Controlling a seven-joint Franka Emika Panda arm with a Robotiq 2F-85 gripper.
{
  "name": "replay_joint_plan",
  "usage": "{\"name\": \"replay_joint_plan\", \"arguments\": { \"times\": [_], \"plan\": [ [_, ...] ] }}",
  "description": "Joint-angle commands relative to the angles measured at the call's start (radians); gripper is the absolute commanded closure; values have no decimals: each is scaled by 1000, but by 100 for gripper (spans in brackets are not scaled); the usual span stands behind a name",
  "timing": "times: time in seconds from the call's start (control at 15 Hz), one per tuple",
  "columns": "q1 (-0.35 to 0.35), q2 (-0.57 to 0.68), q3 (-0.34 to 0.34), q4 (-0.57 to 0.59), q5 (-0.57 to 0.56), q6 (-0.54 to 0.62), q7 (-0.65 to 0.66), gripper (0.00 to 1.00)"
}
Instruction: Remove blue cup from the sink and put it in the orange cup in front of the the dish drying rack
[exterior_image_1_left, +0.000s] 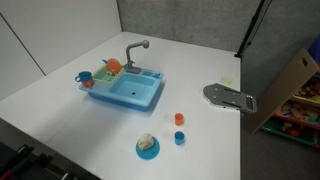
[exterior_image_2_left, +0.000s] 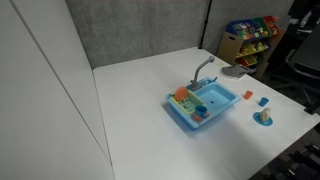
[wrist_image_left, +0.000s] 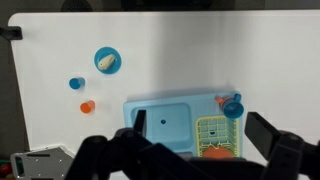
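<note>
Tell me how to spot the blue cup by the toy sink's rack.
On the white table stands a light-blue toy sink with a grey faucet. At the outer corner of its rack end sits the blue cup. It is darker than the sink; the other blue cup stands apart on bare table near a round plate.

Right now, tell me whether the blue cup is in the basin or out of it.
Out. The blue cup sits at the rack end of the sink, beside the green grid; the basin looks bare.
</note>
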Motion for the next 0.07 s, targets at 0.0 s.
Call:
{"name": "replay_joint_plan", "arguments": {
  "times": [0.0],
  "plan": [
    [-8,1,7,2,2,-2,-2,0]
  ]
}}
